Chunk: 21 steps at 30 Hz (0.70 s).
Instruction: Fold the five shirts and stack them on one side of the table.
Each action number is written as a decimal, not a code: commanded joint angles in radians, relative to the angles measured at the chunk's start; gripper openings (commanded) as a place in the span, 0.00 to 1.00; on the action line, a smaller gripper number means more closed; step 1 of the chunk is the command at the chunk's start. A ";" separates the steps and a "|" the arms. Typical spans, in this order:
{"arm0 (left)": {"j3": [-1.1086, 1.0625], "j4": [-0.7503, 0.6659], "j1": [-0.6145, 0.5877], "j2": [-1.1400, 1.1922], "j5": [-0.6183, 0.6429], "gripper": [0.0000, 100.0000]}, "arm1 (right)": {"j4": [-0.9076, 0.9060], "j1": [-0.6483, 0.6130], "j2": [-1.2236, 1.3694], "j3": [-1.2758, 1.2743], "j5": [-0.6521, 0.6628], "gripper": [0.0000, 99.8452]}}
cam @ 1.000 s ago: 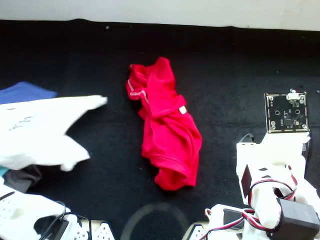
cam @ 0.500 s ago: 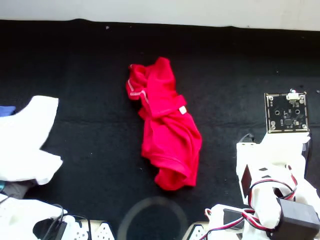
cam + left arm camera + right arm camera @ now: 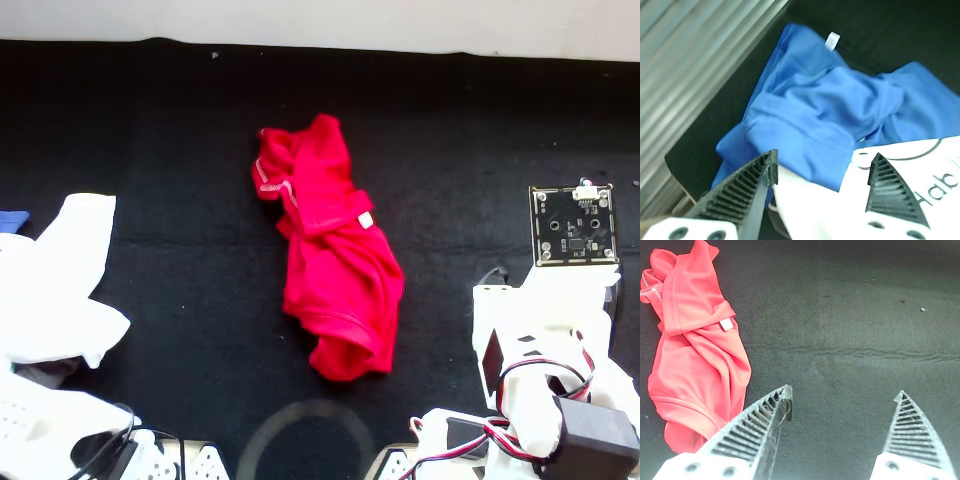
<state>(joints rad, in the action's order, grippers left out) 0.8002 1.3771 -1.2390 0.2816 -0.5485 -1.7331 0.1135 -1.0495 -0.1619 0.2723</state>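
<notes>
blue shirt (image 3: 10,220): jammed right against the left edge of the table (image 3: 180,130). From above just a sliver of it pokes out past the white one. The left wrist view shows it (image 3: 825,115) properly, all crumpled, with a little white tag showing at one end.
white shirt (image 3: 55,290): bunched up on the left side of the table, lying partly on top of the blue shirt, with one sleeve sticking out toward the far edge. It's got some grey print on it (image 3: 910,170).
dark cloth (image 3: 45,372): a bit of it peeks out from under the near side of the white shirt. Can't tell what it is.
left claw (image 3: 823,159): jaws spread wide, hanging right over the spot where white cloth overlaps blue. Not pinching anything as far as the view shows.
left arm (image 3: 50,430): white base sits at the near left corner.
red shirt (image 3: 335,270): pretty much the middle of the table, rumpled into a long lump running far-to-near, with a small white tag on top. Well apart from the pile on the left.
right claw (image 3: 844,391): jaws spread wide over bare black table, with the red shirt (image 3: 695,350) off to one side, no contact.
right arm (image 3: 545,380): parked at the near right corner, wires all over it.
small circuit board (image 3: 572,225): near the right edge, just beyond the right arm.
</notes>
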 commanded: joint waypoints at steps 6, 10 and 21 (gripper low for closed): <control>0.044 0.305 0.420 -0.186 0.095 0.29 | 0.002 -0.005 -0.012 -0.101 0.008 0.31; 0.019 0.390 0.687 -0.191 0.164 0.29 | 0.002 -0.004 -0.012 -0.159 0.009 0.31; -0.105 0.362 1.293 0.005 0.489 0.29 | -0.001 -0.001 -0.012 -0.177 0.009 0.31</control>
<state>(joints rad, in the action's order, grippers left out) 0.6943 1.7576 -0.0806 0.2447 -0.1603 -1.7331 0.1135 -1.0541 -0.3383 0.2723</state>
